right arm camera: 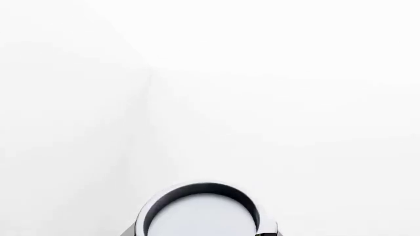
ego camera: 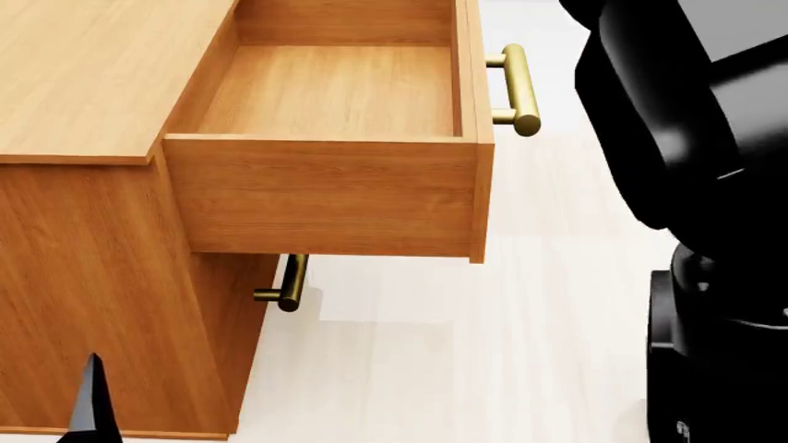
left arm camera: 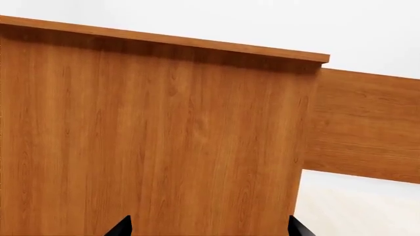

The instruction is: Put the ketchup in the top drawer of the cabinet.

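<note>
Black and bulky, the right arm (ego camera: 689, 185) fills the near side of the head view, its fingers out of sight there; in the right wrist view a silver-grey round lid, presumably the small cylindrical ketchup can (right arm camera: 200, 214), sits between them against blank white, so they seem clamped on it, though the label is hidden. Beyond, the shallow orange-brown wooden top drawer (ego camera: 320, 194) stands pulled out and empty, its brass bar handle (ego camera: 519, 88) facing the arm, above the lower drawer's handle (ego camera: 290, 284). The boxy wood-grain cabinet (left arm camera: 164, 137) fills the left wrist view, where the left gripper (left arm camera: 208, 227) shows two dark fingers (left arm camera: 121, 226) spread apart. Risk: the can could clip the drawer front or handle on approach, or tip if released too high.
</note>
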